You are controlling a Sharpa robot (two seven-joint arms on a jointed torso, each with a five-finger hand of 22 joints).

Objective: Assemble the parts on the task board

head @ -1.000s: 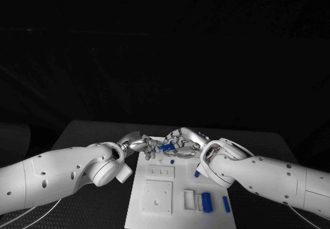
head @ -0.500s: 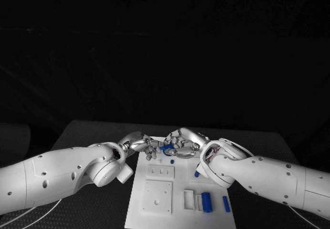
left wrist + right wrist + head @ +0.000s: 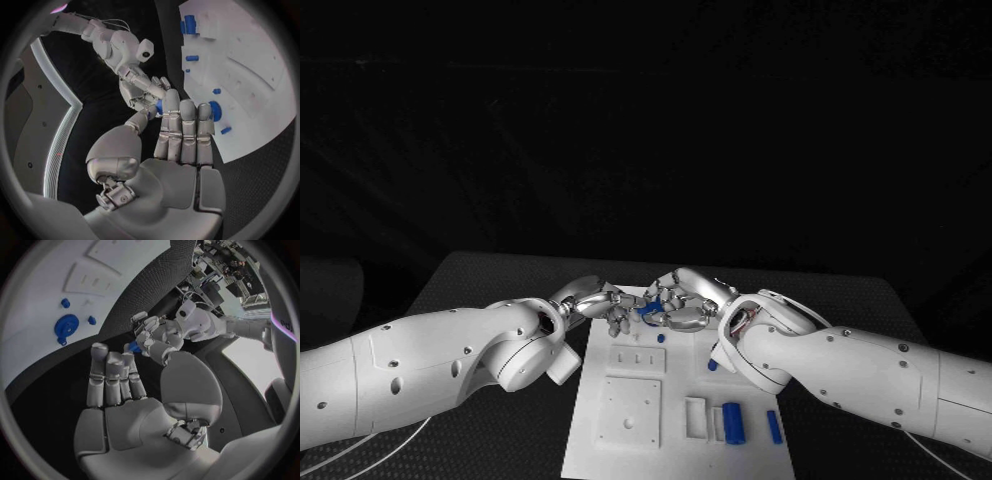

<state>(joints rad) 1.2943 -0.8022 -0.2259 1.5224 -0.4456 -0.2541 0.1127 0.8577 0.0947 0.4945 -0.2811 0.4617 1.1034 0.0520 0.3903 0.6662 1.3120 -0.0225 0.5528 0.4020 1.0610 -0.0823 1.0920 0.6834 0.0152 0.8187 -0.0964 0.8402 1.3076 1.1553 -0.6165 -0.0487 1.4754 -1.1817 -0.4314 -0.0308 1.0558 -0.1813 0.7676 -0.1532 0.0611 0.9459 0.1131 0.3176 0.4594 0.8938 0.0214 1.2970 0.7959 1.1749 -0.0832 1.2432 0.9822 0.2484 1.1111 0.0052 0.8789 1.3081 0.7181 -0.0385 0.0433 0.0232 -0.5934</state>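
Note:
Both hands meet fingertip to fingertip above the far end of the white task board (image 3: pixel 629 400). A small blue part (image 3: pixel 646 312) sits between them, off the board. My left hand (image 3: pixel 600 302) pinches it between thumb and finger; the part (image 3: pixel 159 106) shows just behind those fingers (image 3: pixel 181 125). My right hand (image 3: pixel 684 304) has its fingertips on the same part (image 3: pixel 133 347), and its fingers (image 3: pixel 115 375) point toward the left hand (image 3: pixel 152 335). How firmly the right hand holds it is hard to tell.
On the board lie two blue cylinders (image 3: pixel 733 417) (image 3: pixel 773 427) near its front right, a small blue piece (image 3: pixel 713 365) at the right edge, and a round blue disc (image 3: pixel 66 326) under the hands. Black table (image 3: pixel 473 290) surrounds the board.
The tip of my right thumb has shifted very slightly to the right. The arms have stayed where they were.

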